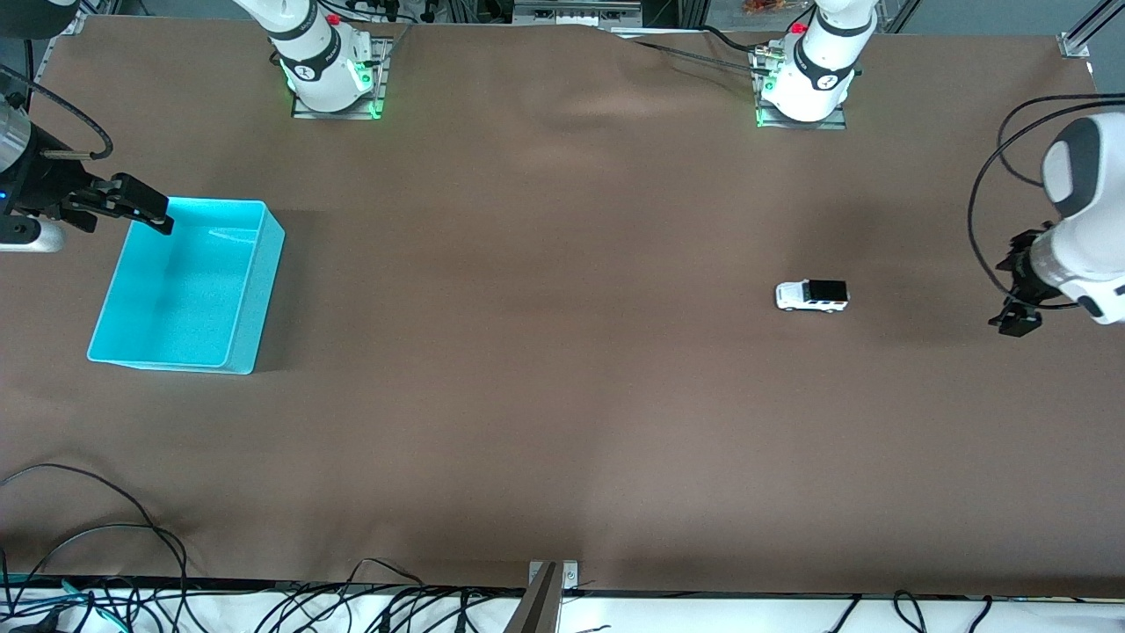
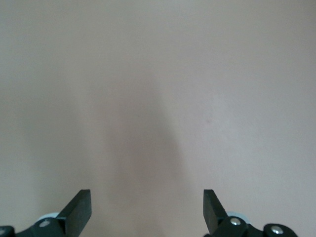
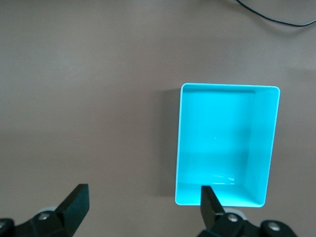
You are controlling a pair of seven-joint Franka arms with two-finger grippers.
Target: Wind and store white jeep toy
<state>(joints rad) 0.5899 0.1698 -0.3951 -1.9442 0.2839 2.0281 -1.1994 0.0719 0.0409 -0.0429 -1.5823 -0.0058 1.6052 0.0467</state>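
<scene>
Nearest the camera, the cyan rectangular plastic bin (image 1: 186,286) sits empty under my right gripper (image 1: 141,209), released and waiting. The small white jeep toy (image 1: 811,295) lies apart from my released left gripper (image 1: 1018,312), long axis pointing toward it; this arm is nearer.

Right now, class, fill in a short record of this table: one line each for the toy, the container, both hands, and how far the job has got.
jeep: white jeep toy on the table, toward the left arm's end, untouched
bin: cyan bin toward the right arm's end, nothing inside
left hand: left hand open, over bare table beside the jeep, holding nothing
right hand: right hand open, over the bin's rim, holding nothing
progress: jeep not yet in the bin
</scene>
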